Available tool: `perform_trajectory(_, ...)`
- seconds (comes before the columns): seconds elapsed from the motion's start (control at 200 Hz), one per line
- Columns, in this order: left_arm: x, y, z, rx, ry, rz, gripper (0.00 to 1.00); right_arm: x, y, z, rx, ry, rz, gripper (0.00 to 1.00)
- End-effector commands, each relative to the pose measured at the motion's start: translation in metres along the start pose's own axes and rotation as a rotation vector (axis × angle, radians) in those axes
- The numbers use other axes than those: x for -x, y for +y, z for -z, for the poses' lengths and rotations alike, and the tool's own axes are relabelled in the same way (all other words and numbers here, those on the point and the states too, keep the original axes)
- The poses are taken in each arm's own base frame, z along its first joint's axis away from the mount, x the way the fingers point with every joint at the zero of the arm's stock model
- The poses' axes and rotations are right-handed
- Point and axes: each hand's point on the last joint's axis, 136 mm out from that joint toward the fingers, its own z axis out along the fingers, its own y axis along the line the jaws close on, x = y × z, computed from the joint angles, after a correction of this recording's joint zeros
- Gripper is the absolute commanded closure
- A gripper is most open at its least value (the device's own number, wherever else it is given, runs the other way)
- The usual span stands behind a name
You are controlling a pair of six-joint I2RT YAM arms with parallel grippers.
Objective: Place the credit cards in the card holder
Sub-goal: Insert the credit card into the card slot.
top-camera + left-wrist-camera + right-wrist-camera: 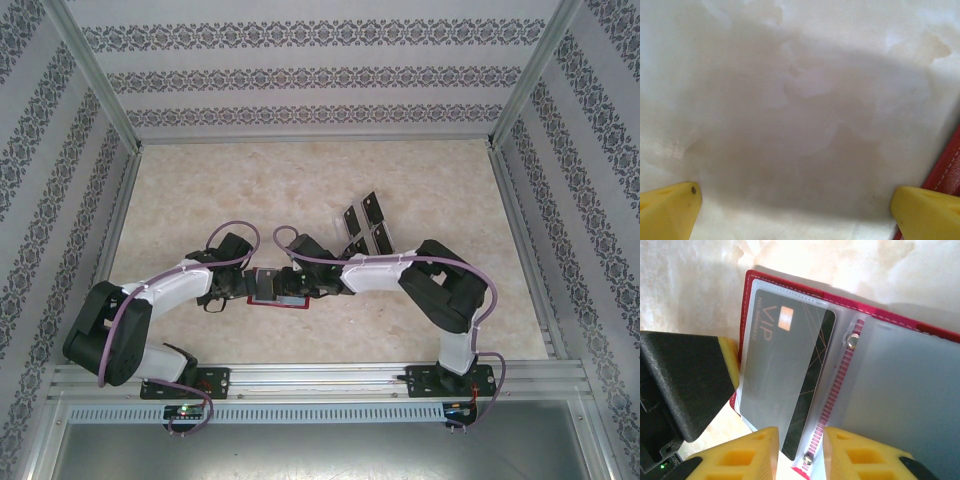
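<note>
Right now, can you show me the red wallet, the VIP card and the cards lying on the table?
card holder (910, 390), right wrist view, on its clear inner pocket.
VIP card (785, 380), right wrist view, middle of its face, inside the pocket.
loose credit cards (372, 208), top external view, on one black card.

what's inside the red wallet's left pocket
A black VIP card, slanted behind the clear pocket of the wallet. Its lower end is covered by a yellow finger of the right gripper.
</note>
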Motion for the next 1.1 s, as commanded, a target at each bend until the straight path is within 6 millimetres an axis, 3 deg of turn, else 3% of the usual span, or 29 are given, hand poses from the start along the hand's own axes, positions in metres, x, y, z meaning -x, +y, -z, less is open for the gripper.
perform_trajectory(0.0, -0.021, 0.003, -0.01, 0.0, 0.066, -0.006, 0.0, 0.003, -0.005, 0.006, -0.017, -0.018, -0.008, 0.67)
perform_trajectory(0.575, -0.022, 0.002, -0.011, -0.006, 0.069, -0.01, 0.0, 0.006, 0.017, -0.016, 0.01, 0.023, 0.016, 0.67)
perform_trajectory(0.914, -0.021, 0.001, -0.009, -0.012, 0.064, -0.01, 0.0, -0.003, -0.002, -0.007, -0.038, 0.016, 0.002, 0.67)
perform_trajectory(1.094, -0.021, 0.001, -0.009, -0.014, 0.065, -0.009, 0.0, -0.003, 0.002, -0.012, -0.03, 0.029, 0.005, 0.67)
